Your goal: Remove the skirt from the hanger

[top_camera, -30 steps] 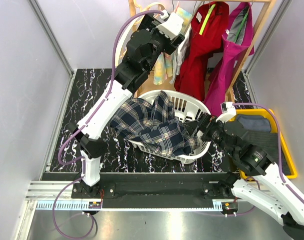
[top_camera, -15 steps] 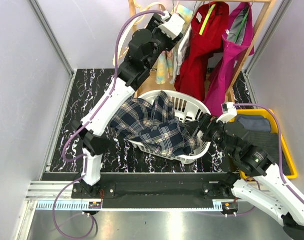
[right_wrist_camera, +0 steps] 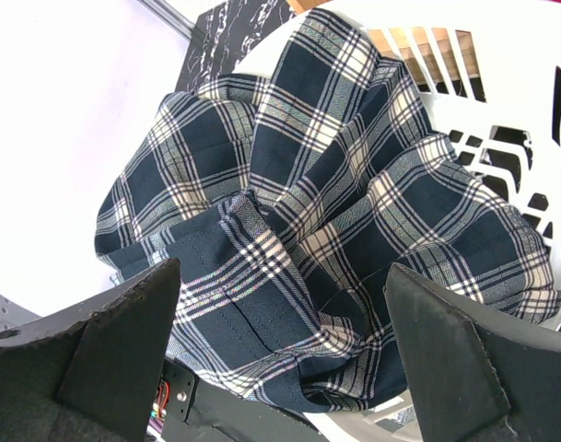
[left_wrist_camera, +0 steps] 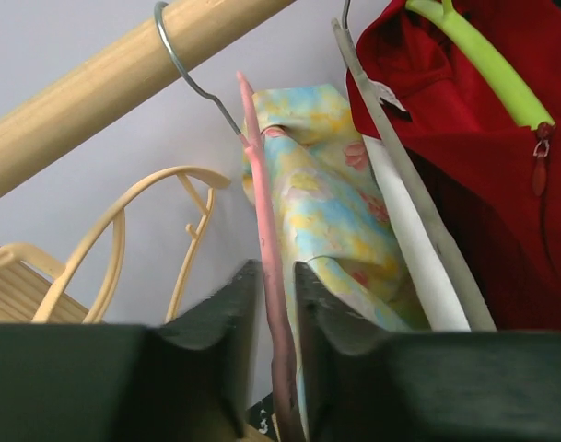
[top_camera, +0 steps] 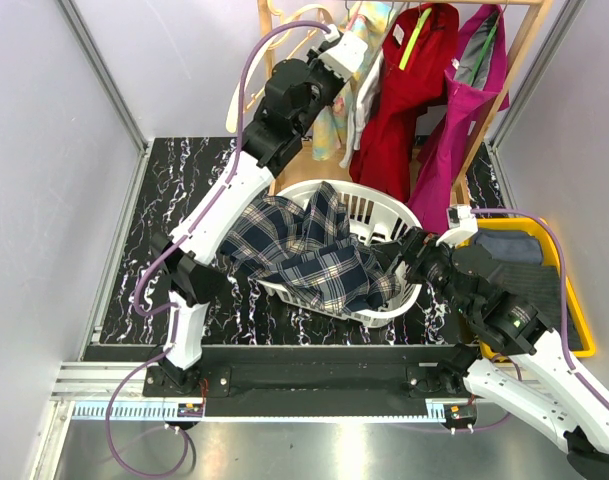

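The left gripper [left_wrist_camera: 275, 276] was raised to the far end of the scene, at the wooden rail [left_wrist_camera: 123, 87], and its jaws were drawn narrow about the arm of a pink hanger [left_wrist_camera: 262, 193]. A sliver of floral cloth was seen between the hanger and the right-hand finger [left_wrist_camera: 331, 322], so it could not be told whether the hanger was clamped. The pastel floral skirt [left_wrist_camera: 326, 184] was found on that pink hanger, hung from the rail by a wire hook and draped just right of the fingers. A red garment [left_wrist_camera: 483, 184] on a green hanger [left_wrist_camera: 483, 55] was hung just beside it on the right. Cream hangers [left_wrist_camera: 114, 239] were seen to the left, bare of clothing.

In the overhead view the left gripper [top_camera: 349, 45] was seen up among the hung clothes, the skirt [top_camera: 329, 130] below it.

The right gripper [top_camera: 409, 250] was held low at the right rim of the white laundry basket [top_camera: 369, 210], jaws spread wide and nothing between them. A navy plaid garment [right_wrist_camera: 335, 184] (heaped and spilling over the near rim) was seen in the basket, directly ahead of that gripper.
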`<state>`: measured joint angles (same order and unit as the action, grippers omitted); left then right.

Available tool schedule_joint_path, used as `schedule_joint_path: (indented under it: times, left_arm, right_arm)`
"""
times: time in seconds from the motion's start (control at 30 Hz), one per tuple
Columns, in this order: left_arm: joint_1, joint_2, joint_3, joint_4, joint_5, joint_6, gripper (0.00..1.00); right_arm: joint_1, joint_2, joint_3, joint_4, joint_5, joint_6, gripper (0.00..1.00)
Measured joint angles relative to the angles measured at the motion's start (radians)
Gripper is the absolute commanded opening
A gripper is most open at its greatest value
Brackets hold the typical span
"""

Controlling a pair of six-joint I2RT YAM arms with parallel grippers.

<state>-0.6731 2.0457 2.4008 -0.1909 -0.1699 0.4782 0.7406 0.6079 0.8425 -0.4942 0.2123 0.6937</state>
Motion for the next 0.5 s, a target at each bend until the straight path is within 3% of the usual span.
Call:
schedule_joint_path:
  times: [0.2,0.47,0.5]
  left_arm:
    - [0.018,0.0,0.0,0.002,0.005,-0.021,0.0]
    - [0.039,-0.001,0.0,0.002,0.026,-0.043,0.0]
    - [0.04,-0.001,0.0,0.001,0.028,-0.046,0.05]
  right_arm:
    - [0.0,0.0,-0.002,0.0,0.007,0.001,1.0]
    - [0.0,-0.007,-0.006,0.0,0.007,0.005,1.0]
    - [0.0,-0.007,-0.006,0.0,0.007,0.005,1.0]
